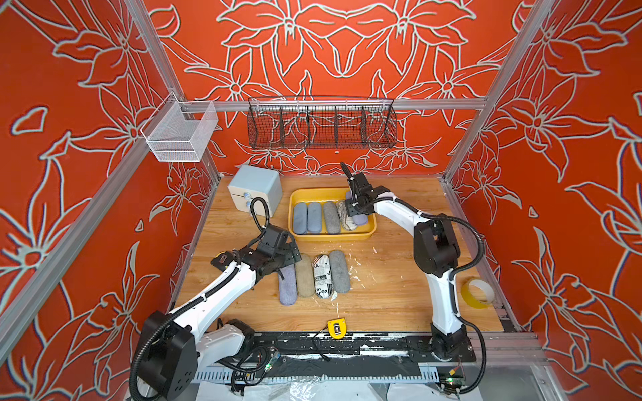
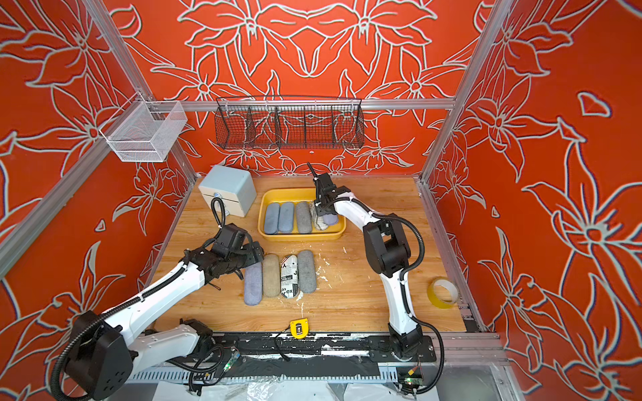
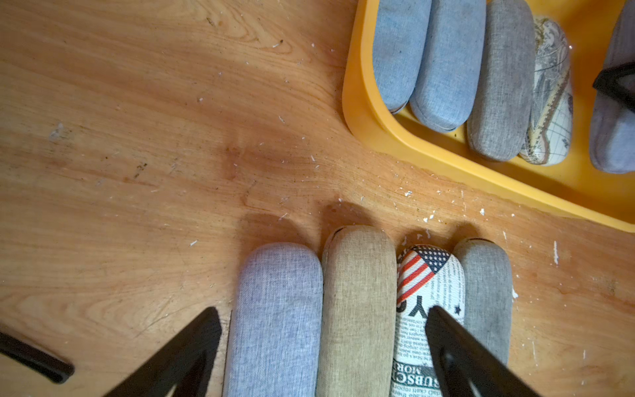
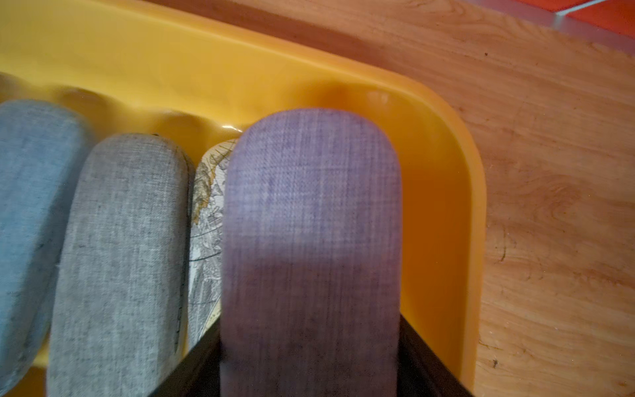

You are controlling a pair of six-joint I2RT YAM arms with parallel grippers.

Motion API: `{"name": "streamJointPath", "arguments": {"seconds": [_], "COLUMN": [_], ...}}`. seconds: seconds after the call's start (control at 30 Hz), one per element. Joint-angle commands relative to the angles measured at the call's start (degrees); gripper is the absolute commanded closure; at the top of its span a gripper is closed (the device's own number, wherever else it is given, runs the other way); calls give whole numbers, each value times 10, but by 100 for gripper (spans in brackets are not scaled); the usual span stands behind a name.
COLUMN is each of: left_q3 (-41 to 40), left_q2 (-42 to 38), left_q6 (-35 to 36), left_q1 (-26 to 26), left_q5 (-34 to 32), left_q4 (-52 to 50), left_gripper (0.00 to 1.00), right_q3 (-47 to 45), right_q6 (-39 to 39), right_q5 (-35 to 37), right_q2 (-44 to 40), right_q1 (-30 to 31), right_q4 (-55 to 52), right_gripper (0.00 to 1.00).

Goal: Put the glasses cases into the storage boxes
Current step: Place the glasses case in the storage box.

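Right wrist: lavender case (image 4: 311,206) pinched in right tool (image 4: 309,321), over tray (image 4: 446,172); left tool (image 3: 323,311) spread.

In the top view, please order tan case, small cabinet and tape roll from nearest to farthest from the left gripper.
1. tan case, under the left gripper
2. small cabinet, back left corner
3. tape roll, far right edge

Red walls (image 1: 69,104) with pale flower outlines closed in three sides. Aluminium rails (image 1: 437,103) ran along them; a white mesh basket (image 1: 179,133) hung at the left corner and a black wire basket (image 1: 321,126) (split into compartments) on the back rail. The wooden surface (image 1: 389,298) was flecked white, with a pale blue cabinet (image 1: 258,185) at its back left.
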Motion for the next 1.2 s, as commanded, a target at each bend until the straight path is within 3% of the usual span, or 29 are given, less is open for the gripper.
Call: {"name": "streamJointPath", "arguments": {"seconds": [0.0,0.43,0.7,1.17], "left_q3": [-8,5,12,1], "left_q2": [-1,15,23,21], "left_q6": [0,5,7,-11], "left_q1": [6,9,10,10], "left_q5": [-3,4,7,-6], "left_q4": [-6,-5,-4,-40], "left_gripper": [7,7,7,6], "right_q3": [30,30,26,-30], "right_q6": [-9,2,3,12], "right_q5": [10,20,18,-25], "right_q2": [10,39,41,-97], "right_q1": [-9,-19,-19,-19], "right_q4": [-10,-17,-18,31], "right_gripper": [36,33,24,23]}}
